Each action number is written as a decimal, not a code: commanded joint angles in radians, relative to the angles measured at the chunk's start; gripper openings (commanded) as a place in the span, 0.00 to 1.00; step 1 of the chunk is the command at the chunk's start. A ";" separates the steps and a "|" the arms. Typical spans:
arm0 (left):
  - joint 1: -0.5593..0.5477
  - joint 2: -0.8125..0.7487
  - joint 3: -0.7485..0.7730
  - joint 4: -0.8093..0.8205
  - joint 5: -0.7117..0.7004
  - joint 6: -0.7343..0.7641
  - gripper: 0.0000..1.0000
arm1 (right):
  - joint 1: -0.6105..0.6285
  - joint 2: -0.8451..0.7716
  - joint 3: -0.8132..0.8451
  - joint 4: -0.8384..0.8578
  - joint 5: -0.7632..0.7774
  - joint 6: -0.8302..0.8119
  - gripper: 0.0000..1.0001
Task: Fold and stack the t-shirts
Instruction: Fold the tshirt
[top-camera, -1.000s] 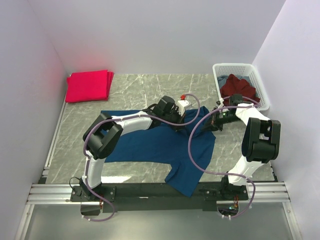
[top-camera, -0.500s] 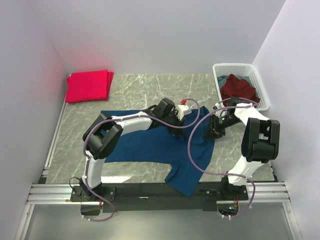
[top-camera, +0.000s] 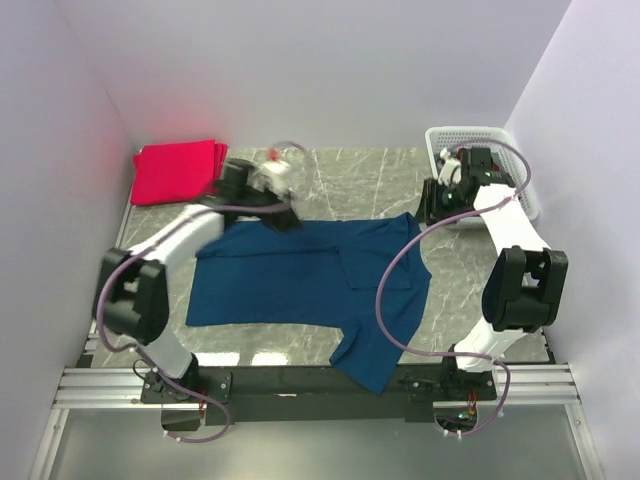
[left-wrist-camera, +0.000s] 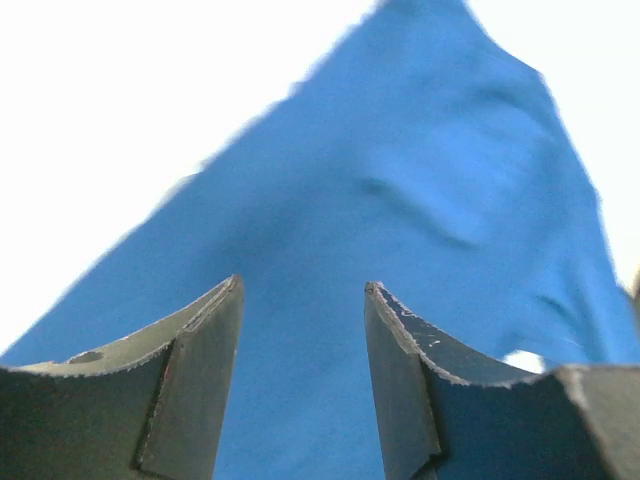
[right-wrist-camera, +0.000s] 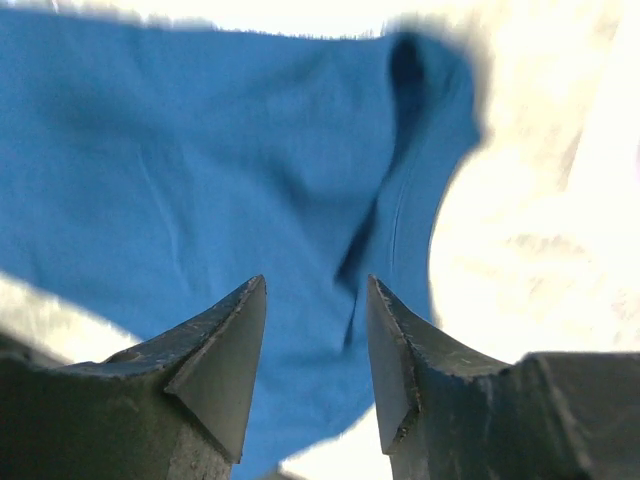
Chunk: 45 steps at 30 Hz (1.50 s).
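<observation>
Navy blue t-shirt (top-camera: 300, 275) lying across the middle of the table (top-camera: 380, 180), long far edge roughly parallel to the back edge, one flap trailing down to the near edge by the mounting rail (top-camera: 280, 380). Far side already folded in over the body. Left gripper (left-wrist-camera: 302, 290) above the shirt's far-left part, fingers spread, nothing between them, only blue cloth below. Right gripper (right-wrist-camera: 315, 285) at the shirt's far-right corner, just beside the white lattice basket (top-camera: 505, 135), likewise spread and empty. Folded pinkish-red t-shirts (top-camera: 175, 172) stacked in the far-left corner of the table.

Likely trouble from here, as a judgement:
- Pinching through the rumpled crease near the right corner, dark in the right wrist view, and so carrying a wrinkle into the fold.
- Uneven grasps on the two sides, skewing the shirt.
- Catching the trailing flap on the rail during a pull.
- Knocking the right fingers against the basket rim.
- Brushing the red stack out of square on a wide leftward sweep.

Open room:
- Bare marble along the back edge between stack and basket, good for a fold away from the arms.
- A narrow strip along the left edge.
- Tight on the right by the basket.
- Almost nothing at the near edge.
</observation>
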 joint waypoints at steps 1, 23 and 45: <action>0.196 -0.080 -0.006 -0.082 0.010 0.061 0.57 | 0.053 0.080 0.107 0.112 0.095 0.069 0.51; 0.652 0.323 0.230 -0.193 -0.157 0.073 0.61 | 0.108 0.361 0.272 0.135 0.230 0.155 0.54; 0.666 0.417 0.229 -0.177 -0.052 0.053 0.48 | 0.111 0.445 0.301 0.150 0.145 0.166 0.27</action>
